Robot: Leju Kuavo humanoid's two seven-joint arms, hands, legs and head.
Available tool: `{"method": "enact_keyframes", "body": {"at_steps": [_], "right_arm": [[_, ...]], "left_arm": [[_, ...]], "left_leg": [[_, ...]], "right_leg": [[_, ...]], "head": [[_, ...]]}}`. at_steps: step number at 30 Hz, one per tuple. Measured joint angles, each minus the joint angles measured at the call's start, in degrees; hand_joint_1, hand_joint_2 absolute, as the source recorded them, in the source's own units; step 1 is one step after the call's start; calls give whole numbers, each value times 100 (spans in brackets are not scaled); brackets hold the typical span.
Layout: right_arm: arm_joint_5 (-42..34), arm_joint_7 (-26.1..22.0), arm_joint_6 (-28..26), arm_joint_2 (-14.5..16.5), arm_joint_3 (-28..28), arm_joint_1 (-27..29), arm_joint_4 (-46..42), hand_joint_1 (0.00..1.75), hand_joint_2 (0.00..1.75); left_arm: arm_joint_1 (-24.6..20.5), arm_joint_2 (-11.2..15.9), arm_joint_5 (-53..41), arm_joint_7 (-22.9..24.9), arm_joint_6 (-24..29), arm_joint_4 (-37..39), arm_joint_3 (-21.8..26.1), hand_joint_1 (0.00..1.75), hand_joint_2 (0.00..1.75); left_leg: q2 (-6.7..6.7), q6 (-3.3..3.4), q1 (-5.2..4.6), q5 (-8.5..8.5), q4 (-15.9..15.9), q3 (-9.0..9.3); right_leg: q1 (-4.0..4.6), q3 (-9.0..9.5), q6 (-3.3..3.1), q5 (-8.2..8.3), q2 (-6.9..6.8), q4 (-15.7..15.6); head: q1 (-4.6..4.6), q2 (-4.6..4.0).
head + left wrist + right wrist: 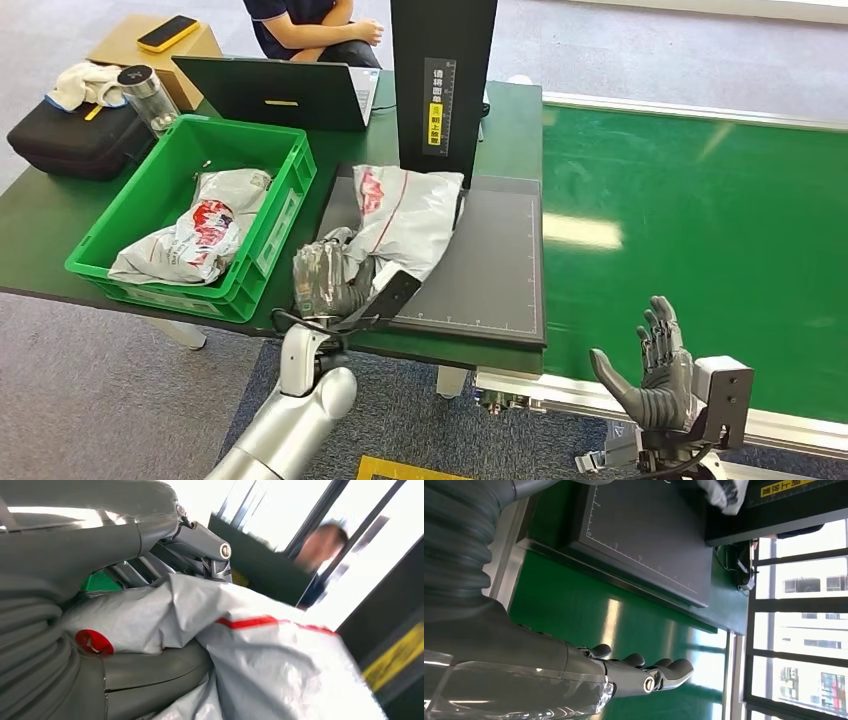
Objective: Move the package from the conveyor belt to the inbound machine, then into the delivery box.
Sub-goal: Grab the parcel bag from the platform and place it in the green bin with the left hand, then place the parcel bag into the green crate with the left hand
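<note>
The robot's left hand (328, 283) grips the near end of a grey plastic package (408, 220) held above the dark scanner pad (490, 270) — its right hand (655, 375) hovers over the green conveyor belt (700, 220), fingers spread, holding nothing.

Person (312, 28) at top of the head view is cut off at the shoulders, blurry in the left wrist view. Package (405, 220) hides the left robot hand's (328, 282) fingertips.

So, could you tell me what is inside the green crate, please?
The green crate holds one crumpled grey-white package with red print, lying across its floor. Whatever lies beneath that package is covered, and the near wall hides the floor's front edge.
</note>
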Motion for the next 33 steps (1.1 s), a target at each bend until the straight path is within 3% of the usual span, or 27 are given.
{"method": "enact_keyframes", "body": {"at_steps": [4,6,10,17,25,29,33], "right_arm": [[-68,-42,-127,-24,18,-47,43,0,175],[-80,-55,-159,-38,32,-58,59,0,175],[-81,-65,-181,-48,48,-75,73,0,175],[-84,-71,-179,-49,55,-91,88,0,175],[-115,-76,-212,-56,62,-103,94,0,175],[-151,-111,-252,-85,73,-115,112,0,175],[-178,-122,-306,-99,121,-126,128,0,175]], "left_arm": [[359,-11,-344,-920,21,-924,700,175,175],[471,-46,-363,-1163,21,-1243,1057,175,175],[618,-88,-373,-1237,19,-1627,1447,175,175],[721,-123,-415,-1300,19,-1892,1692,175,175],[728,-195,-541,-1891,19,-2280,2327,175,175],[598,-224,-744,-1692,19,-2582,2739,175,175],[288,-235,-935,-717,17,-2603,3246,175,175]], "left_leg": [[1,2,0,-1,0,-3],[0,3,-1,-2,0,-3],[-1,3,-1,-2,0,-3],[-1,3,-1,-2,1,-3],[2,3,0,-2,1,-2],[1,3,0,-1,1,-1],[1,1,1,0,1,0]], "right_leg": [[-2,-3,1,-1,0,-2],[-2,-3,2,-1,0,-2],[-2,-2,2,-1,-1,-2],[-2,-2,2,-1,-1,-2],[0,-5,2,-1,1,-2],[0,-3,2,-1,1,-2],[0,-1,1,1,1,-1]], "head": [[0,1],[0,1],[-1,0],[-1,1],[-1,1],[-1,0],[-1,0]]}}
